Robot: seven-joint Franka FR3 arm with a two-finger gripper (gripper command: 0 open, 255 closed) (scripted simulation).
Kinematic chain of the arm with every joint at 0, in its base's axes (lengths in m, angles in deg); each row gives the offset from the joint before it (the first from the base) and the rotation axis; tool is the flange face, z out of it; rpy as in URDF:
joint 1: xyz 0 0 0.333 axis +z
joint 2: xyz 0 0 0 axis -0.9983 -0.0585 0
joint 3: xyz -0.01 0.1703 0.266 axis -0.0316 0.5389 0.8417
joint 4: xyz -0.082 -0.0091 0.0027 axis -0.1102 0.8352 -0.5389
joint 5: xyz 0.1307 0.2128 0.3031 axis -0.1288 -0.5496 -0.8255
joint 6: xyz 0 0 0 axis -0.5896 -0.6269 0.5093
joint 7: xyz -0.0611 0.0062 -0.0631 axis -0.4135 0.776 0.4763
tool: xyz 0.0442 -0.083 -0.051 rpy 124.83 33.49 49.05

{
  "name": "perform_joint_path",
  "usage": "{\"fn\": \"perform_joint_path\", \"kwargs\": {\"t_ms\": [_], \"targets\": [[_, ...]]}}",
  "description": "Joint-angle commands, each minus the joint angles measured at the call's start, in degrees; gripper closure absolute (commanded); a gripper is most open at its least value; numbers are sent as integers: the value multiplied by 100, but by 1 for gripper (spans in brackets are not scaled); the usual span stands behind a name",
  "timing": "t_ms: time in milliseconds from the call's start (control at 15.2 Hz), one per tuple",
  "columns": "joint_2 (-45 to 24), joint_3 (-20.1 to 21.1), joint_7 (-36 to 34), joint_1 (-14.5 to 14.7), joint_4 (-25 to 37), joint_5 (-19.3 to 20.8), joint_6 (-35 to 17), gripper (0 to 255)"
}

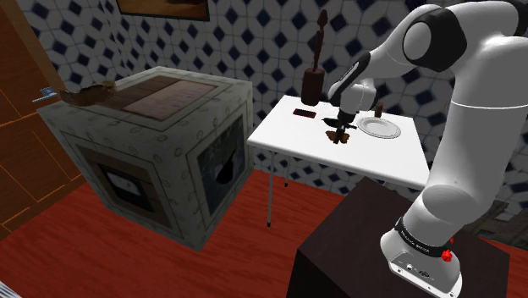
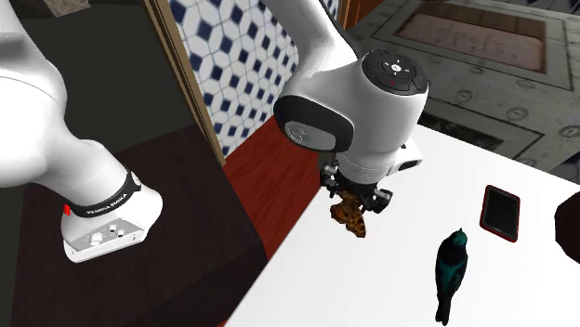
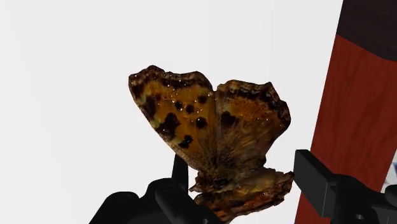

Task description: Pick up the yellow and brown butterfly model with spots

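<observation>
1. In the shoulder view the butterfly shows just below the pincer (image 1: 343, 124). It reads as a small dark shape, and you cannot make out its spots there.
2. In the second exterior view the white wrist (image 2: 372, 102) hides the tips of the pincer (image 2: 357, 197). A brown, spotted part of the butterfly (image 2: 351, 218) juts out beneath it.
3. In the wrist view the fingers (image 3: 318, 183) are cut off at the frame edge, and the butterfly's hind wings show uncovered between them.
4. The pincer (image 3: 240, 162) is closed on the butterfly, its fingers holding it up off the table.
5. The butterfly (image 3: 210, 127), orange-brown with dark spots, is gripped above the white table (image 3: 76, 76) between the fingers. Its forewings spread past the fingertips, and each hind-wing edge is against a finger.
6. Outside one finger the table ends and red floor (image 3: 359, 121) shows.
7. A dark teal bird figure (image 2: 453, 265) and a red-rimmed dark slab (image 2: 500, 212) rest on the table, well apart from the pincer.
</observation>
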Motion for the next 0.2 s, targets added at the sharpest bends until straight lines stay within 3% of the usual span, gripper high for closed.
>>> {"fn": "perform_joint_path", "kwargs": {"t_ms": [0, 132], "targets": [[141, -85, -127, 59, 4, 167, 118, 255], [152, -90, -136, 62, 4, 180, 127, 255]]}}
